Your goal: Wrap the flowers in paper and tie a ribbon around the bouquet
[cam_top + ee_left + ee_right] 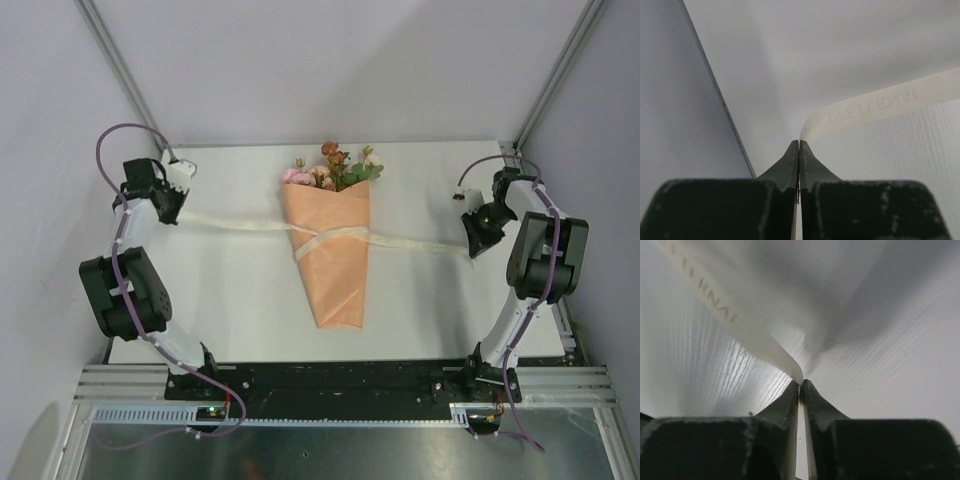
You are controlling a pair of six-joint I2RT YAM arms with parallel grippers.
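The bouquet (pixel 332 250), a peach-orange paper cone, lies mid-table with its point toward me. Pink, orange and cream flowers (pixel 335 168) stick out of its far end. The cream ribbon (pixel 240 224) crosses itself over the cone and runs out to both sides. My left gripper (pixel 178 212) is at the far left, shut on the ribbon's left end. In the left wrist view the ribbon (pixel 880 107) curves away from that gripper (pixel 799 142). My right gripper (pixel 470 248) is at the right, shut on the other end. In the right wrist view the ribbon (pixel 735 322) leaves its gripper (pixel 801 382).
Grey walls stand close behind both arms, with slanted metal frame posts (pixel 115 60) at the far corners. The table's left edge (pixel 732 130) runs just beside my left gripper. A metal rail (pixel 330 385) carries the arm bases along the near edge.
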